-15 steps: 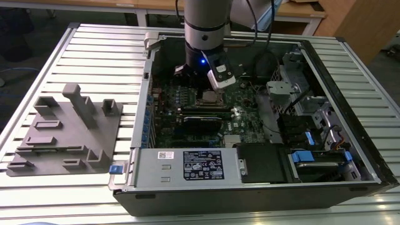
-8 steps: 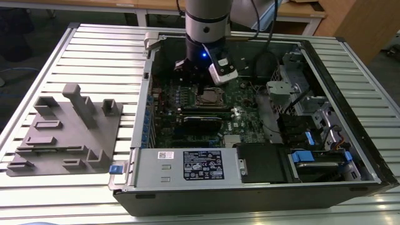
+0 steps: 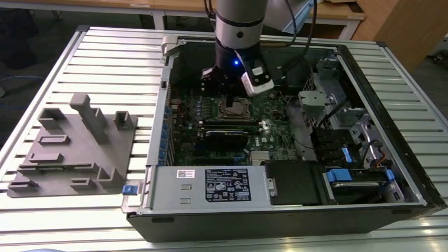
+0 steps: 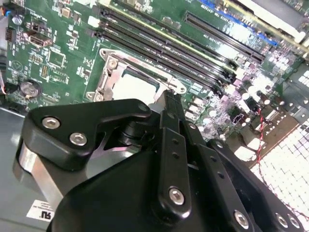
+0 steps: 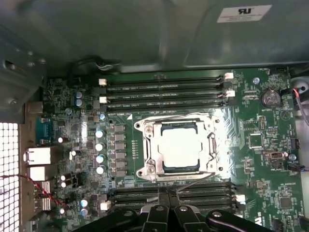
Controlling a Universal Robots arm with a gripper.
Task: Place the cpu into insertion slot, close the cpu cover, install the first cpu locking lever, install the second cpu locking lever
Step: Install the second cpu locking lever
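One cpu (image 5: pixel 181 147) is lying flat in the one insertion slot (image 5: pixel 145 126) on the green motherboard (image 5: pixel 263 179), with one cpu cover (image 5: pixel 211 129) lying closed around it as a silvery frame. Two banks of long black memory slots (image 5: pixel 164 93) are flanking the socket. The board is sitting inside an open computer case (image 3: pixel 392 126) on the slatted bench (image 3: pixel 105 58), beside one grey fixture block (image 3: pixel 73 144). The gripper (image 5: pixel 167 194) is hovering just over the socket's edge, fingers pressed together, holding nothing.
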